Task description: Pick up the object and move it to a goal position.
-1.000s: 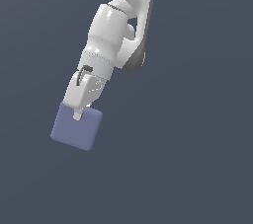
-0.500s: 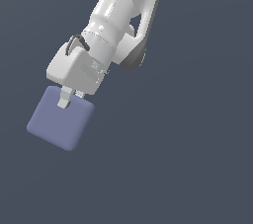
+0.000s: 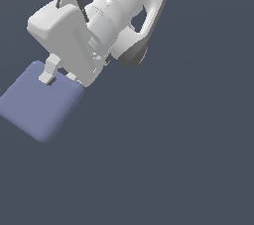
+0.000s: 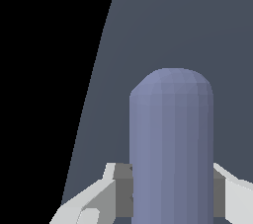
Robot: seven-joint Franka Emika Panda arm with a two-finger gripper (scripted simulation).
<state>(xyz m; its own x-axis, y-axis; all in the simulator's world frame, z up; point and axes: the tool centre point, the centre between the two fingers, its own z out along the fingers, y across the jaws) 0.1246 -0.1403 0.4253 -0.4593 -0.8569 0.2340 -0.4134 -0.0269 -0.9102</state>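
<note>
Periwinkle block (image 3: 39, 102) clamped by the gripper (image 3: 59, 78), both fingers visible.

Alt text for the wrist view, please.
A periwinkle-blue block with a rounded end fills the middle of the wrist view, clamped between the gripper's two pale fingers, against a plain dark grey-blue background and a black area.

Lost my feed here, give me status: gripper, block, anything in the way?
Gripper shut on the block, fingers on both sides. Block clamped, hanging under the hand. Nothing else in view.
</note>
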